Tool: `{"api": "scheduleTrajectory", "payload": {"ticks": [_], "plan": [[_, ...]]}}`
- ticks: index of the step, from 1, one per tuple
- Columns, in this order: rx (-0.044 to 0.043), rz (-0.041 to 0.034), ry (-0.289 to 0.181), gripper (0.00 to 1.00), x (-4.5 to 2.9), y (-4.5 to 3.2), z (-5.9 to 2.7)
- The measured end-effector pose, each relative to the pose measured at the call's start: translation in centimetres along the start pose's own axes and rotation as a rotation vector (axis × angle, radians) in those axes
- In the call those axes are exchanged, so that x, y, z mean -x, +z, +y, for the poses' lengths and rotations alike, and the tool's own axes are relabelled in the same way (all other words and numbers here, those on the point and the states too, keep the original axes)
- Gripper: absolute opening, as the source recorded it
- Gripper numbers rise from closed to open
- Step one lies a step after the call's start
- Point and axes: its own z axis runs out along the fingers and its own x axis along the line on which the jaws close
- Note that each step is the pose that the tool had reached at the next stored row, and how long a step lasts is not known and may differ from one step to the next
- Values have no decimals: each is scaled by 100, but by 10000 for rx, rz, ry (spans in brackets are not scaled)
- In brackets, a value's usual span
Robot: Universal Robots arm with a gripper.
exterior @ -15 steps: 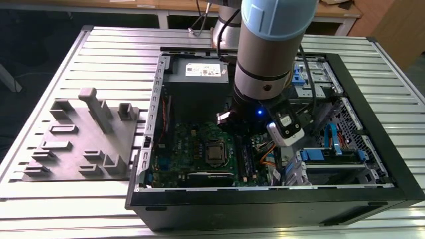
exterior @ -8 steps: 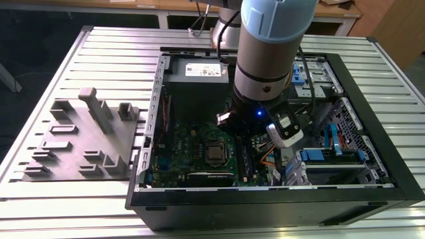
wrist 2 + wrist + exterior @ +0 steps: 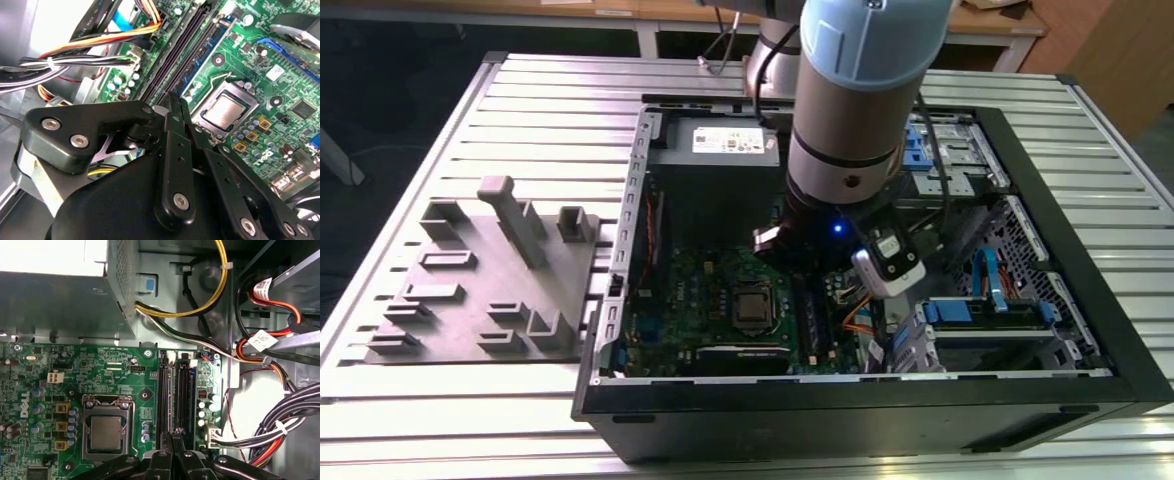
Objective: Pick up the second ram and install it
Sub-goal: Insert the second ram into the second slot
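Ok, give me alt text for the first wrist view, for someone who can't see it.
The black claw hangs over the long black memory slots of a green motherboard, beside its CPU socket. Beyond the board are a grey power-supply box and bundled cables.

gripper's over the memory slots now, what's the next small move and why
Probably a short, straight press down. In the second wrist view the shut gripper sits by the near end of the second ram, which stands upright beside the CPU socket. Whether the stick is fully latched cannot be seen, so a gentle push seems the safer guess.
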Motion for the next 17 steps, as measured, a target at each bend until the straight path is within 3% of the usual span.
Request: {"api": "scheduleTrajectory", "payload": {"ticks": [17], "plan": [[17, 0, 1, 8, -6, 61, 16]]}}
